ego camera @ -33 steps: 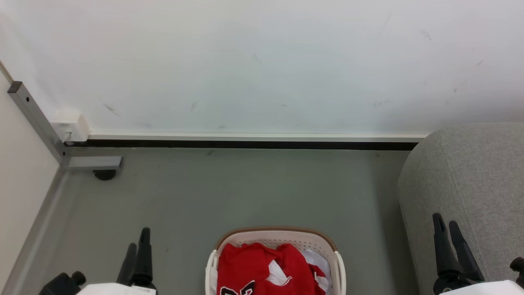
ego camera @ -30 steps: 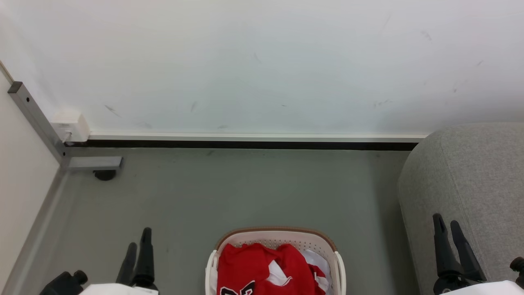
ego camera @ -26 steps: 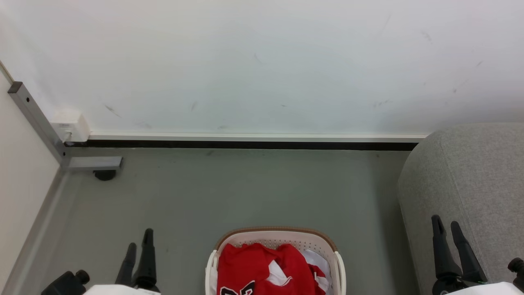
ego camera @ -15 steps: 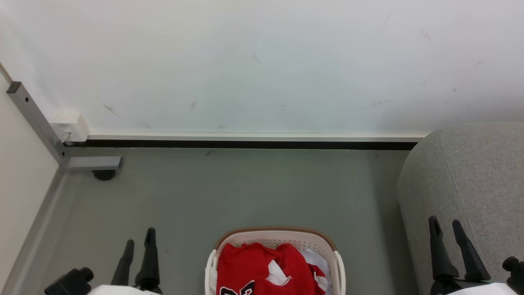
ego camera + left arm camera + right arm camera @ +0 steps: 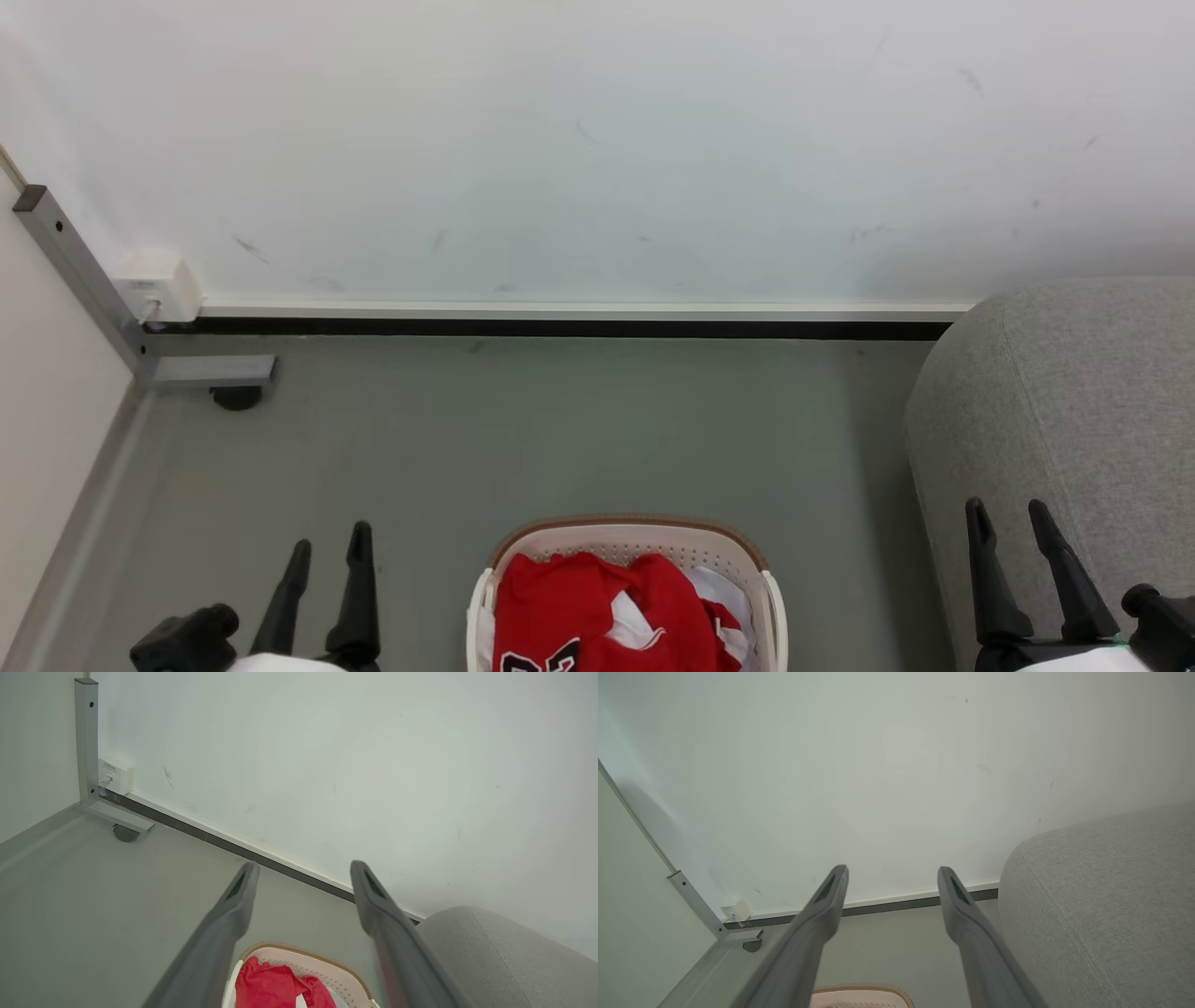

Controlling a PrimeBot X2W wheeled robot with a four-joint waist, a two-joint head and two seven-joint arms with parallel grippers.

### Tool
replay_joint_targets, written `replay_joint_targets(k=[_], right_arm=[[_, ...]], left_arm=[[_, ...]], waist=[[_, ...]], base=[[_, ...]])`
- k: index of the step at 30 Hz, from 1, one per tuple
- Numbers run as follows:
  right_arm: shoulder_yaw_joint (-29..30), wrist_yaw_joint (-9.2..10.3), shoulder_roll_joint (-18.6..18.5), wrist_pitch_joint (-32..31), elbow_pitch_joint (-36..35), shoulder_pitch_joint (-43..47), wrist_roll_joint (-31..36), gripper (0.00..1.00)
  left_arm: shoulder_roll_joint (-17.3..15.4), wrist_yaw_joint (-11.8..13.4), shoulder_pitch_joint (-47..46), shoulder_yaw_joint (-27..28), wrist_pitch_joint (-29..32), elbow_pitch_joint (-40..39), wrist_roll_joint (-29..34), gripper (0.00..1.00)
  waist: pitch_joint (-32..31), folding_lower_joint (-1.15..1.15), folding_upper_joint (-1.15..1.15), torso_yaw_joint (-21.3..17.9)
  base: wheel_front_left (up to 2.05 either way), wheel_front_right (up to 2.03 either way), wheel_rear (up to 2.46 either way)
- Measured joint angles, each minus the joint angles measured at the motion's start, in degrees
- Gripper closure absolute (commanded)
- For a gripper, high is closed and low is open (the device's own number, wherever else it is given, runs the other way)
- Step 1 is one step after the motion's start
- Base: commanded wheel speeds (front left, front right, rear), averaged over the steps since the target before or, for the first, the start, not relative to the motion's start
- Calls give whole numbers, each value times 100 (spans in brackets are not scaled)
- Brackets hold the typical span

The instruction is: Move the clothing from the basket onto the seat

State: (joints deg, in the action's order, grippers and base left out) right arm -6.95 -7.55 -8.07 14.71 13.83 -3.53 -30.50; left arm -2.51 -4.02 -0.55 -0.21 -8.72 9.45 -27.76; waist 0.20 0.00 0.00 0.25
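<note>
hanging spread and empty, the left claw (image 5: 330, 539) sits above the floor (image 5: 560, 429) to the left of the basket (image 5: 635, 525). the right claw (image 5: 1007, 511), its two fingers just as wide apart with nothing between them, sits in front of the near flank of the seat (image 5: 1074, 392).

the clothing (image 5: 579, 607) lies heaped inside the basket. it is red cloth with white trim, and a black-and-white number on it is cut off by the bottom edge of the head view. a white layer shows at the basket's right side; what it is i cannot tell. the basket stands on the floor between the two claws, well apart from the wall (image 5: 597, 140) and near the seat, with a strip of floor between them. no garment lies on the part of the seat that shows, so i judge the task to be at its very start.

several things could go wrong from here:
- a pinch on one thin fold may let the cloth slip out on the way across.
- the garments look bunched together, so lifting one may drag another over the rim and onto the floor.
- a finger catching the rim or a handle could tip or shove the light basket.
- the white layer could be grabbed by mistake.
- the seat's edge is rounded, so cloth released too close to it may slide off.
- much of the basket lies below the head view, which makes aiming harder.
</note>
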Motion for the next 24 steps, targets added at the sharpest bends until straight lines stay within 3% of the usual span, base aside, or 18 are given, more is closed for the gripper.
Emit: replay_joint_targets(k=[24], right_arm=[[460,0,269,1,144,23,1607,0]], left_arm=[[-26,-125,83,-40,-310,51,1345,0]], waist=[[7,0,0,-42]], base=[[0,0,0]])
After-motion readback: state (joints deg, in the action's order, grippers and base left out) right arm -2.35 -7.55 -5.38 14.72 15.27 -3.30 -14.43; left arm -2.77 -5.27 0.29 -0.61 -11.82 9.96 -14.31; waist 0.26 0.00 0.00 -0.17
